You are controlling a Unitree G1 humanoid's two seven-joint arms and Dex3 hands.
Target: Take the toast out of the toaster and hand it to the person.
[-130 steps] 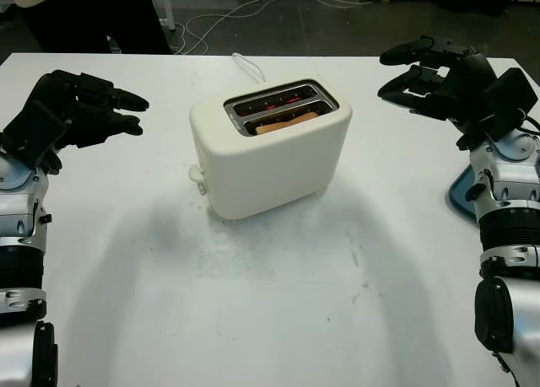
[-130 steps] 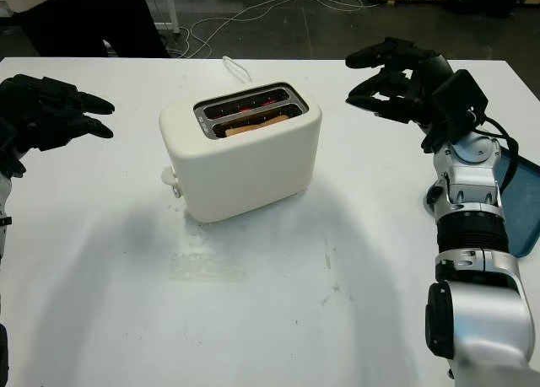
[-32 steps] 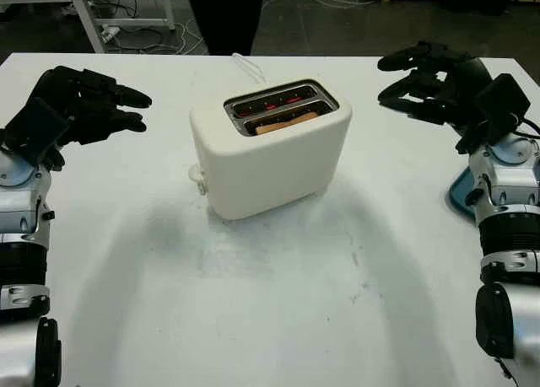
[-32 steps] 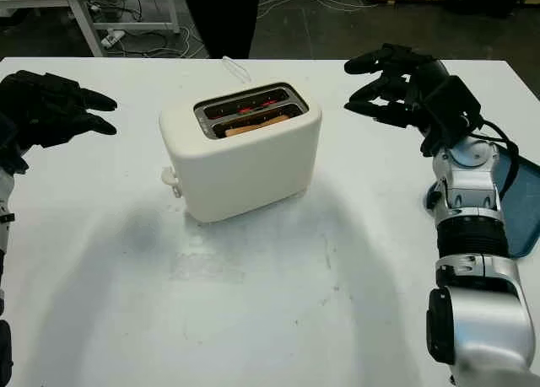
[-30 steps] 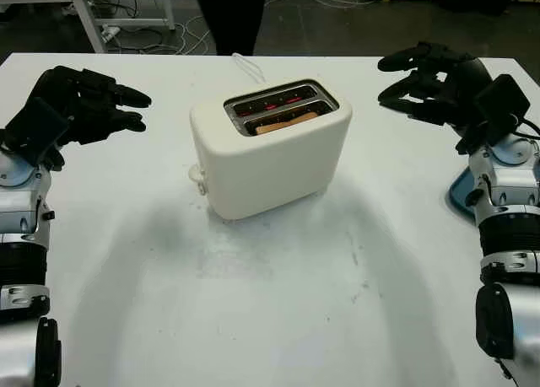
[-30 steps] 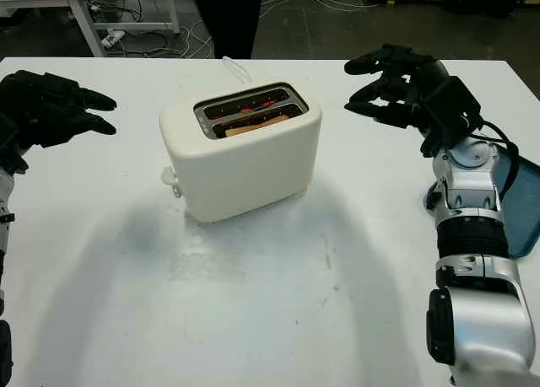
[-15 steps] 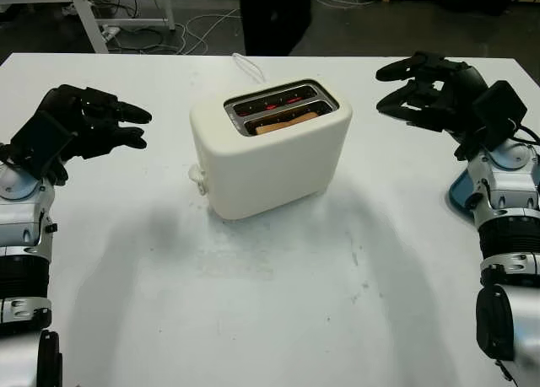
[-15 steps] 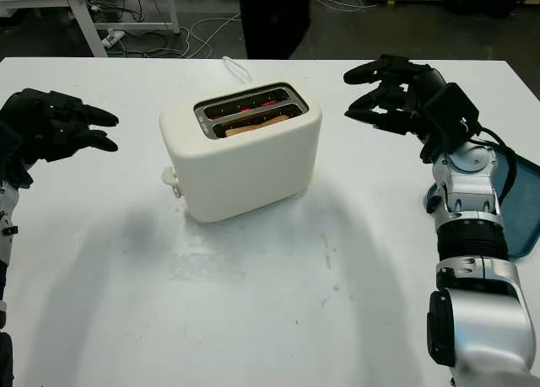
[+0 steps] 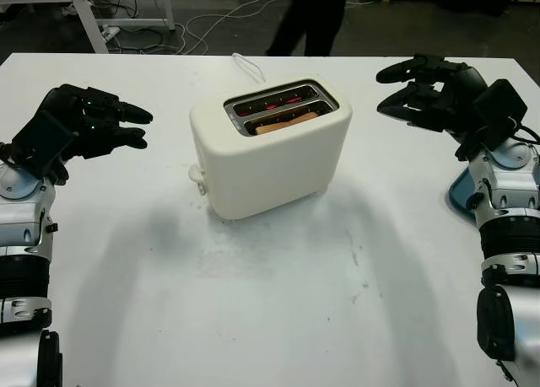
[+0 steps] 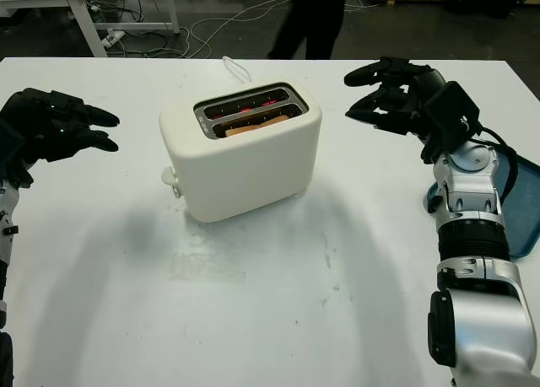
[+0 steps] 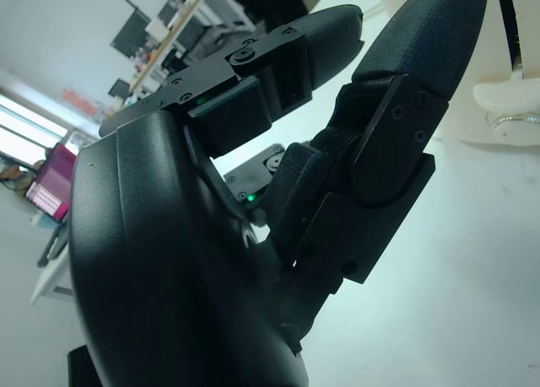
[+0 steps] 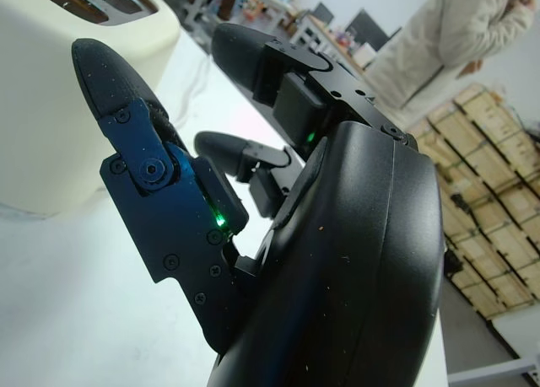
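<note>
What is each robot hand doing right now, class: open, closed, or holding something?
Left hand: open, holding nothing, above the table left of the toaster.
Right hand: open, holding nothing, right of the toaster.

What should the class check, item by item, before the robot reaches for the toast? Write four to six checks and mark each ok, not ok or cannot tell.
1. Toast sits in the toaster's near slot: ok.
2. Toast top stands proud of the slot for gripping: not ok, roughly level with the rim.
3. Right hand open, beside the toaster: ok.
4. Left hand open, on the other side: ok.
5. Person at the table's far edge, ready to receive: cannot tell.
6. Slots cool: not ok, far slot glows red.
</note>
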